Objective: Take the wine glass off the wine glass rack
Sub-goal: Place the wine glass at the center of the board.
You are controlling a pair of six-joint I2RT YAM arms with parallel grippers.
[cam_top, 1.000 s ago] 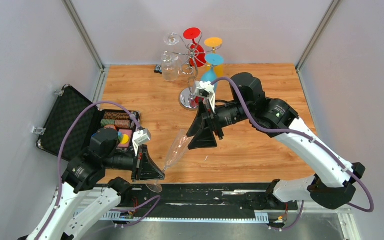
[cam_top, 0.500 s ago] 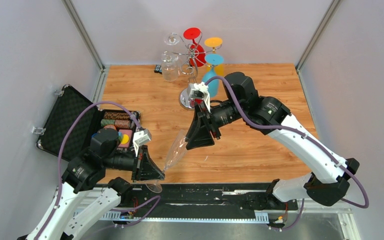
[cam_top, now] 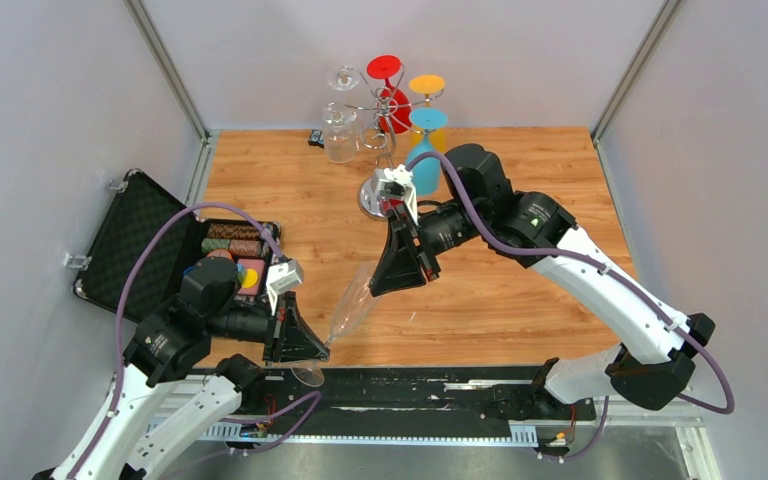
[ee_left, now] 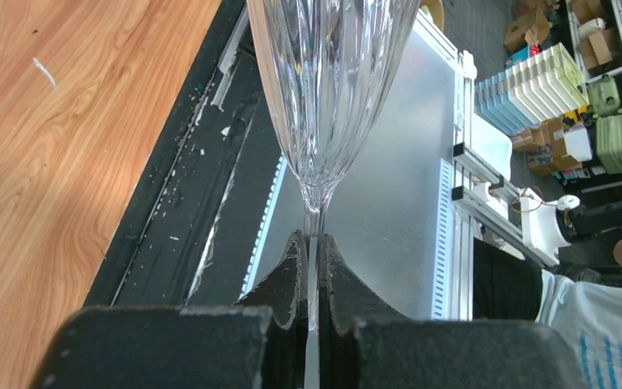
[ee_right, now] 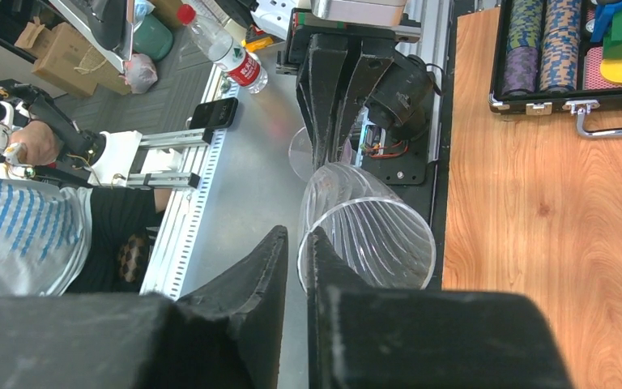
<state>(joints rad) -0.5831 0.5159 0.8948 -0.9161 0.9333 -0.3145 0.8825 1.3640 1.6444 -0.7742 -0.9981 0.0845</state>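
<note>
Between left jaws, ribbed (clear) wine glass [ee_left: 328, 97]

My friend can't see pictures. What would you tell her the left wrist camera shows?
A clear ribbed wine glass fills the middle, its thin stem pinched in the shut left tool. The wooden table lies to the left, with a black strip and a grey metal plate behind the glass.
</note>
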